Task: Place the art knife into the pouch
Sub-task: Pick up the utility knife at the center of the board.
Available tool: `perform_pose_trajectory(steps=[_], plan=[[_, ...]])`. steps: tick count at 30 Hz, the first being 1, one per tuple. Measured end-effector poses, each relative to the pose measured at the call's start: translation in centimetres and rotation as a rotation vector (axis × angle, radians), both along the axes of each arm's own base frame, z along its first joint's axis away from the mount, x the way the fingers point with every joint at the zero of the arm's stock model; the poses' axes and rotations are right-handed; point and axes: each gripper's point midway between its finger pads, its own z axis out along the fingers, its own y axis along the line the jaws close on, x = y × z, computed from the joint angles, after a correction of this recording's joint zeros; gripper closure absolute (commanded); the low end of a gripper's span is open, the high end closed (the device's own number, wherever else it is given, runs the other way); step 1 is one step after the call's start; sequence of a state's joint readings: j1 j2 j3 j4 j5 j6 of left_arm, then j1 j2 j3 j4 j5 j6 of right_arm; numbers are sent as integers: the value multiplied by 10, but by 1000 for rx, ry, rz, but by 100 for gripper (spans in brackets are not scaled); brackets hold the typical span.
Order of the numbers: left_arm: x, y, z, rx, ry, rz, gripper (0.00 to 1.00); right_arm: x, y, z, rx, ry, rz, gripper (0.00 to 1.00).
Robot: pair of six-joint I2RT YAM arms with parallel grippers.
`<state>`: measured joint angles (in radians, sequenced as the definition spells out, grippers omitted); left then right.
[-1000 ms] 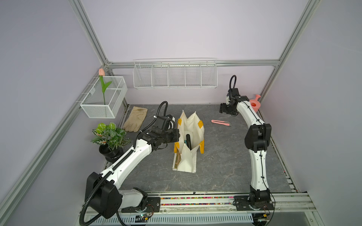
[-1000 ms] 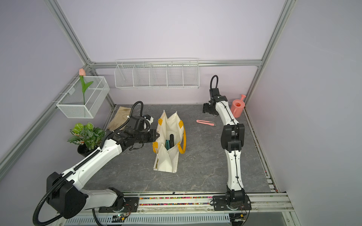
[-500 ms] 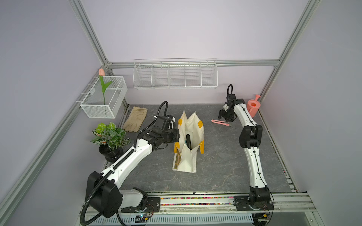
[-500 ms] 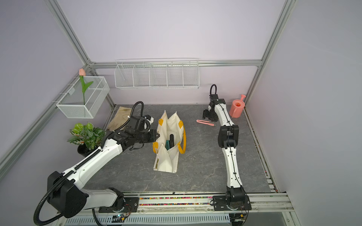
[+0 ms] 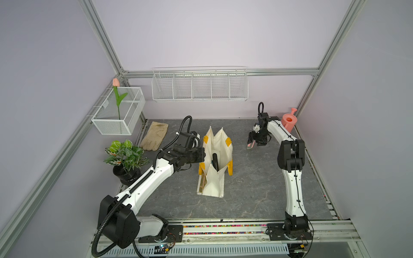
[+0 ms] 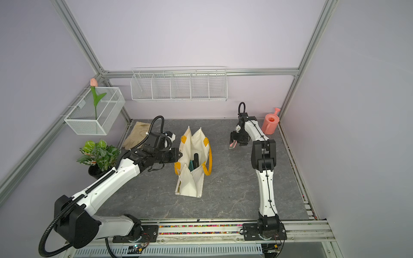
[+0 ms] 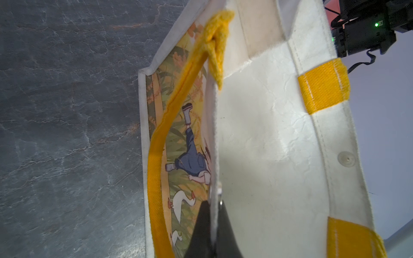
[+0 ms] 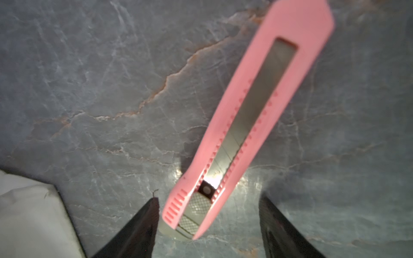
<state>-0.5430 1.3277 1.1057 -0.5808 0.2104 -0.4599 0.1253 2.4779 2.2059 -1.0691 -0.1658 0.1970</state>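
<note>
Right wrist view is showing close up what the top views are leaving tiny: the pink art knife (image 8: pixel 245 116) is lying flat on the grey marbled tabletop (image 8: pixel 89 89), its slider end sitting between the spread black fingers (image 8: pixel 143 223) of the right gripper (image 8: pixel 209 198), which is gaping wide and gripping nothing. Left wrist view is showing the left gripper (image 7: pixel 212 214) pinching the cream rim of the pouch (image 7: pixel 268 145), jaws clamped tight on the fabric, with the printed side and a yellow handle (image 7: pixel 156 167) beside it. Both top views are showing the pouch standing open at the centre of the frame, the knife well apart from it toward the upper right. There the right arm (image 5: pixel 292 189) is standing up from the lower right, bending at the elbow and pointing its wrist down at the tabletop, while the left arm (image 5: pixel 156 176) is spanning diagonally from the lower left to the pouch.
</note>
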Motion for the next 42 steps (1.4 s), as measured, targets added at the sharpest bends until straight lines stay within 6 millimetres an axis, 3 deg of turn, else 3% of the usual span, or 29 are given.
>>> perform_pose_trajectory(steps=[13,17,21,29,37,42], plan=[[-1,0,2,-2,-4,1,100,12,-5,0,-112,-20,-4,33],[-1,0,2,-1,-3,0,100,12,-6,-1,-82,-9,-36,31],[-1,0,2,-1,-3,0,100,13,-9,0,-65,-2,-84,21],[-1,0,2,-1,-4,0,100,29,-10,1,-67,-18,-119,24],[0,0,0,1,-2,-2,100,25,-11,1,-89,3,-133,25],[0,0,0,5,-6,-6,100,24,-12,-3,-137,10,-102,31]])
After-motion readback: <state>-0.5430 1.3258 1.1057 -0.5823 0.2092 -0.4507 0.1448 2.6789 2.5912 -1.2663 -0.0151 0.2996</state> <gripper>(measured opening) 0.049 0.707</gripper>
